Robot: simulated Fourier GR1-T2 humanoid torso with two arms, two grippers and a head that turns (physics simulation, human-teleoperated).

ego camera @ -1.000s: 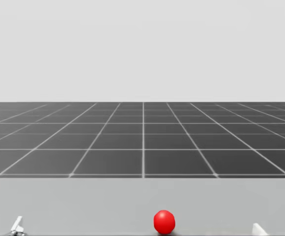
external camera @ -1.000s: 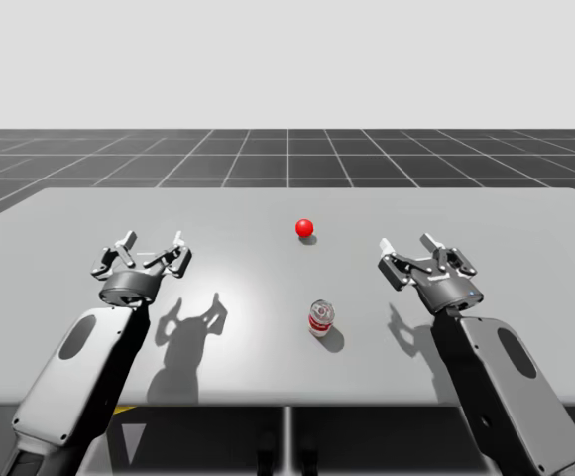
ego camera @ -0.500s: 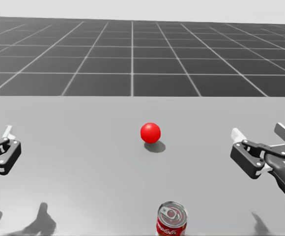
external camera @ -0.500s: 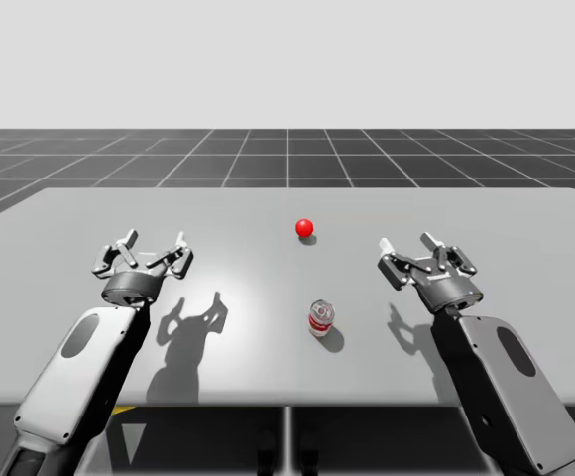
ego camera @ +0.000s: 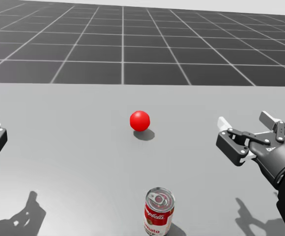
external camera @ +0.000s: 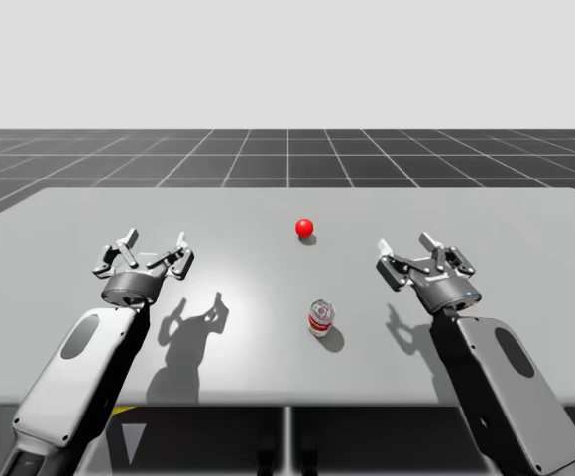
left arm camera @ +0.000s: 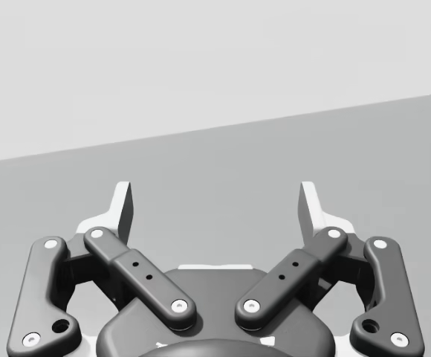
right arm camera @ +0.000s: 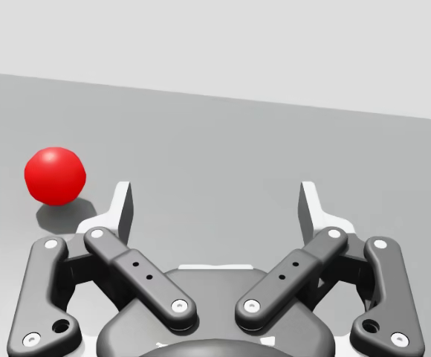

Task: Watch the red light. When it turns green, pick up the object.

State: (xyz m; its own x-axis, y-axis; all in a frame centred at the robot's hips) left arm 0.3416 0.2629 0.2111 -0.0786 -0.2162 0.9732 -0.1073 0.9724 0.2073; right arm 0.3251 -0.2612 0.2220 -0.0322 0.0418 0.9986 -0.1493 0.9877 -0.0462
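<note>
Light: you are looking at a red light (external camera: 304, 228), a small ball sitting on the grey table (external camera: 525, 248). It lies at about 12 o'clock from the can and apart from it, with its shadow just beside it.
Object: the red-and-white can (external camera: 320, 317) stands upright, silver top up, near the middle of the table. It is between the two arms and closer to the front edge than either gripper.
Left gripper: the left gripper (external camera: 147, 254) hangs above the table at about 10 o'clock from the can, well apart from it. Its fingers are spread wide, and in the left wrist view you see bare table ahead of them.
Right gripper: the right gripper (external camera: 416, 256) hangs at about 2 o'clock from the can, closer to it than the left one but apart from it. Its fingers are spread wide too. In the right wrist view the light lies ahead at about 10 o'clock, outside the fingers.
Shadows: each gripper casts a dark shadow on the table beside its own arm.
</note>
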